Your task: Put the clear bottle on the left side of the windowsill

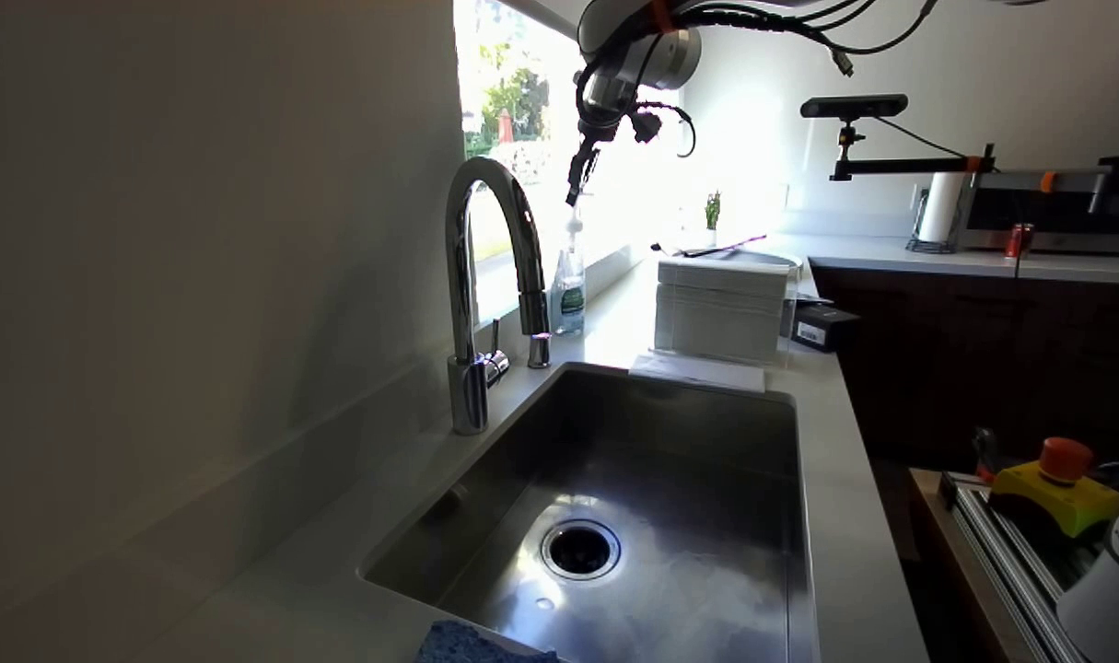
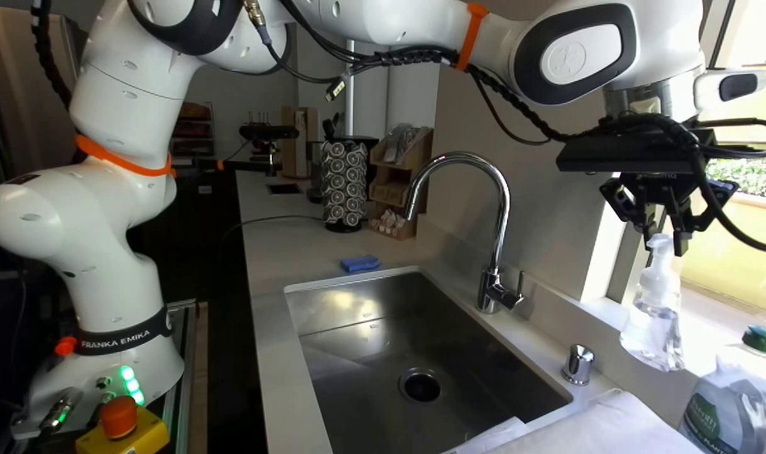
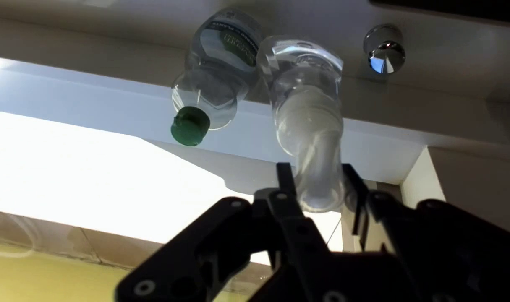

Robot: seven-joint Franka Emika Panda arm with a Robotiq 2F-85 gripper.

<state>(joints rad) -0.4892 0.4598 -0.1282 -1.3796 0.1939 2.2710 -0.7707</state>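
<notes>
The clear bottle [image 2: 655, 328] is held up near the left end of the windowsill [image 2: 707, 315], as one faces it from the robot's base [image 2: 105, 378]; its foot shows against the backsplash [image 2: 572, 323]. The gripper [image 2: 665, 243] is closed on its pump head, fingers [image 3: 285, 178] either side.

Just to the right, the green-capped bottle [image 3: 223, 58] stands on the counter [image 2: 272, 347]; whether the two touch I cannot tell. To the left are a chrome cylinder [image 2: 577, 366], then the tall faucet [image 2: 504, 214] and the sink [image 2: 370, 378]. Right of the sink sits a white stack [image 1: 720, 313].

The clear bottle is see-through, its pump milky. The faucet is polished and arched, the sink satiny steel with a round drain [image 2: 420, 386], the sponge [image 2: 360, 263] beyond it blue and soft-edged.

The wrist view sets both bottles apart from above; in an exterior view they overlap against the glare. Only an exterior view has the paper roll [image 1: 941, 210] and red can [image 1: 1018, 241], and only an exterior view the capsule rack [image 2: 345, 183].
</notes>
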